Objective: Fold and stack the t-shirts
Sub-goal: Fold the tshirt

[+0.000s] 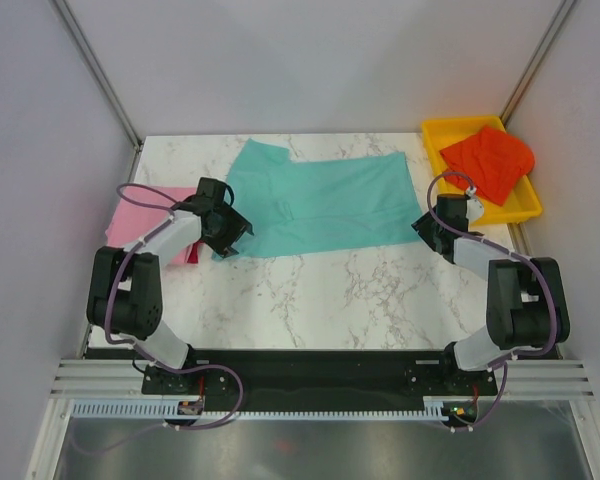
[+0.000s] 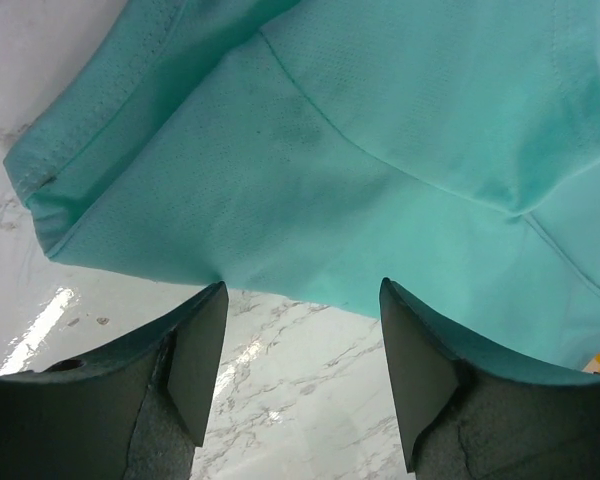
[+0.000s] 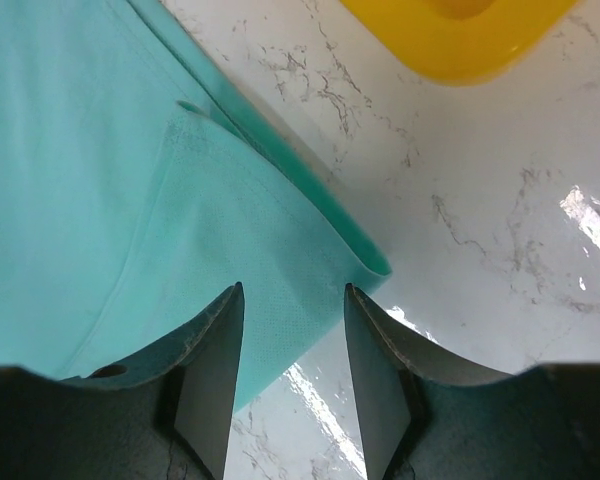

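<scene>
A teal-turquoise t-shirt lies spread across the back middle of the marble table. My left gripper is at its near left corner. In the left wrist view that gripper is open, its fingertips just short of the shirt's edge, with bare marble between them. My right gripper is at the shirt's near right corner. It is open, and the folded teal corner lies flat between its fingers. A pink t-shirt lies at the left edge, with a sliver of crimson beside it. An orange-red t-shirt sits in the tray.
The yellow plastic tray stands at the back right corner, and its corner shows in the right wrist view. White walls with metal posts close in the table on three sides. The arm bases are bolted at the near edge.
</scene>
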Tool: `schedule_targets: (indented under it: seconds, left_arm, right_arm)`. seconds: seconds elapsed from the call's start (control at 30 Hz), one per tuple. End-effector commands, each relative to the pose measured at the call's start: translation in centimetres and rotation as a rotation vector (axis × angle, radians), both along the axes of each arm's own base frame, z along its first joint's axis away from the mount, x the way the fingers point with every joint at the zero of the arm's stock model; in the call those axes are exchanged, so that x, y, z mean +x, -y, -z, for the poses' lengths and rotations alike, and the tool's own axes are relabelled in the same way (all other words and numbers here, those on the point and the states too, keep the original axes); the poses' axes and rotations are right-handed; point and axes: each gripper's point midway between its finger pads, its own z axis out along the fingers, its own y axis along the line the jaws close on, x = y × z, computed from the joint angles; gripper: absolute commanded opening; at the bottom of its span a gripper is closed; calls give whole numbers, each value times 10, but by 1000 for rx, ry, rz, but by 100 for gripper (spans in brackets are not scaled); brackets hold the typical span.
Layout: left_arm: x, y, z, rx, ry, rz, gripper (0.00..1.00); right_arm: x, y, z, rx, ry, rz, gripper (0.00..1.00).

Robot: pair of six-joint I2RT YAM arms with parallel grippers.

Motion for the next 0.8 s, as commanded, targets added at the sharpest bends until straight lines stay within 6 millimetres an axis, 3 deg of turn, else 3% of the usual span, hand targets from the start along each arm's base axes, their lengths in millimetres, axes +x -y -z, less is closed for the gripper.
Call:
schedule_targets:
  seconds: [0.0,0.23,0.47,0.73,0.77]
  left_arm:
    - [15,7,-30,-37,148,30,70]
    - [-6,-1,-12,-24,198,40,69]
    - [-3,2,-4,-54,191,79,68]
    - [-2,-9,-13,-17,243,48,68]
    - [-3,-12,-12,-5,243,33,68]
  right_arm:
    - [7,3,-2,8,36,23,53]
    - [-5,7,-2,4,34,54,52]
    - [-7,9,12,10,-2,69,49]
    - [0,17,23,-3,-40,113,39]
    - [-1,18,24,-5,-49,115,31]
